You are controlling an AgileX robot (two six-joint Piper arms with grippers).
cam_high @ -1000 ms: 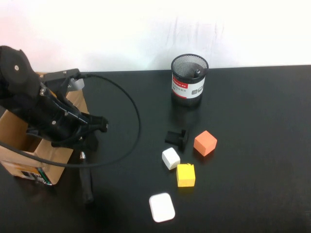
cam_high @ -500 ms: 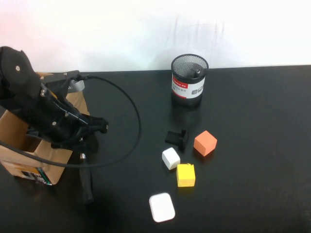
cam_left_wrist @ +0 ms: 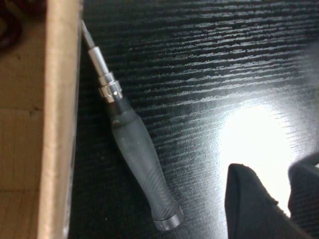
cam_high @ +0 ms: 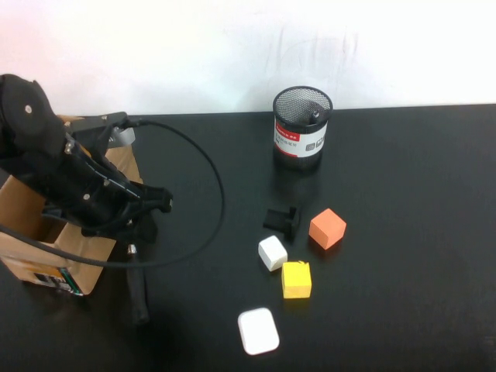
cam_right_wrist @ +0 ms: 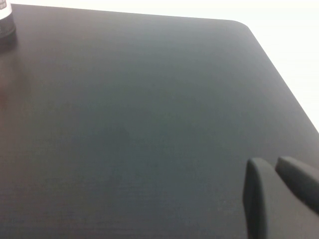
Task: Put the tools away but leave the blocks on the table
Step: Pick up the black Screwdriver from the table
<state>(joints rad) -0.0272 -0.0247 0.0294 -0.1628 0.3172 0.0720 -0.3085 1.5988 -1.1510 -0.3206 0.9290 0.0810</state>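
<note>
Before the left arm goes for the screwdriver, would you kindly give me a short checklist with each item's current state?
1. Screwdriver lying free on the table: ok.
2. Left hand empty, beside the handle: ok.
3. Left hand centred over the screwdriver: not ok.
4. Tip clear of the cardboard box: not ok, it is right at the wall.
5. Blocks away from the work: ok.
6. Right hand parked over bare table: ok.

On the glossy black tabletop (cam_high: 403, 201) sit an orange cube (cam_high: 327, 228), a yellow cube (cam_high: 296, 280) and a smaller white cube (cam_high: 272, 253). The grey-handled screwdriver (cam_left_wrist: 134, 149) shows a silvery metal tip beside the tan cardboard box (cam_high: 35, 232). The black mesh cup (cam_high: 302, 128) wears a red-and-white label, its print too small to read.
</note>
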